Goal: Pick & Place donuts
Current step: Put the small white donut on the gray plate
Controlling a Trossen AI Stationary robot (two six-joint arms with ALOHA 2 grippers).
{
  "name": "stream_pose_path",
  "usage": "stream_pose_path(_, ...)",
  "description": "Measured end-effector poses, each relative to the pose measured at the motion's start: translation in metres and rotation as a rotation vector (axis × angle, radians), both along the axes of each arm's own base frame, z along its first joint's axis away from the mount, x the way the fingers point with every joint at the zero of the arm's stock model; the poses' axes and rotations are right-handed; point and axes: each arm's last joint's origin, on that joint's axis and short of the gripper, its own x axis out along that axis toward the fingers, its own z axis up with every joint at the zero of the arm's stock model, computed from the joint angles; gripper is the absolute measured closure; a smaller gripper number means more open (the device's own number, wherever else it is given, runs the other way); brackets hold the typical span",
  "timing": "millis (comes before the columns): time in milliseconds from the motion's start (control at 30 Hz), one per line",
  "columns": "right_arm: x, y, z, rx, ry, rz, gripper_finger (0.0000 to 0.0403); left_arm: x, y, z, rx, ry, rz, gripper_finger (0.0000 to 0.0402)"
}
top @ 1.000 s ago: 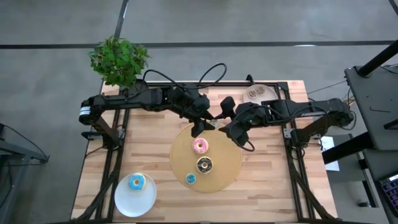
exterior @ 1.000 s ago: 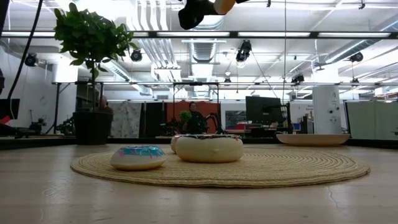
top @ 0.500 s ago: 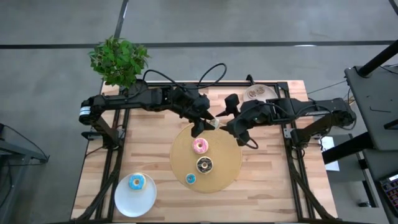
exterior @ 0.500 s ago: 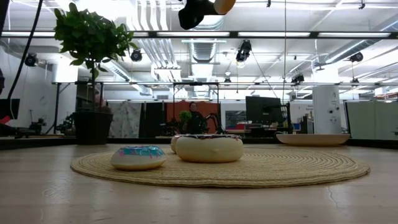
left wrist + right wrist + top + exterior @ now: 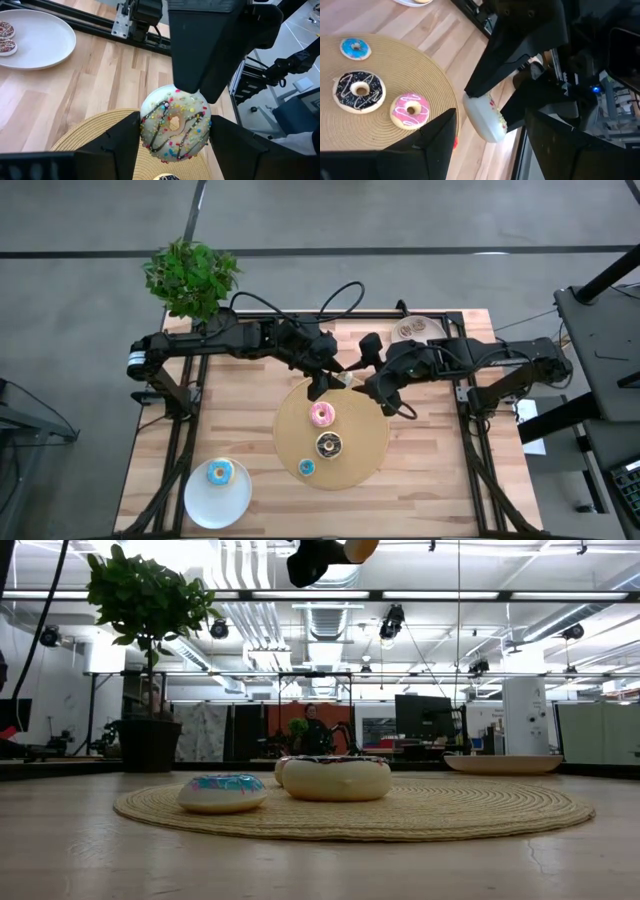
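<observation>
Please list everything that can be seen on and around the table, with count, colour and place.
cream donut: one, sprinkled, held above the mat's far edge
pink donut: one, on mat
brown donut: one, on mat
small blue donut: one, on mat
big blue donut: one, on near plate
mat: one, tan, table centre
near plate: one, white, near-left corner
far plate: one, white, far-right, bearing iced donuts
plant: one, green, far-left
left gripper: grips cream donut
right gripper: open, facing it
</observation>
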Motion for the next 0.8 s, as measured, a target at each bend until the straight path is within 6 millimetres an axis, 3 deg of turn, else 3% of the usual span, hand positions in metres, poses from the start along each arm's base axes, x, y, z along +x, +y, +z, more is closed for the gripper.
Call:
stream_pose_path(333, 0.012, 0.001, -0.010, -0.034, 0.025, 0.027, 0.0175, 0.000, 0.000, 0.000, -0.005, 0.001, 0.000, 0.0200)
stream_pose_path(800, 0.012, 0.000, -0.010, -0.068, 0.023, -0.019, 0.0175, 0.000, 0.000, 0.000, -0.007, 0.002, 0.002, 0.0200)
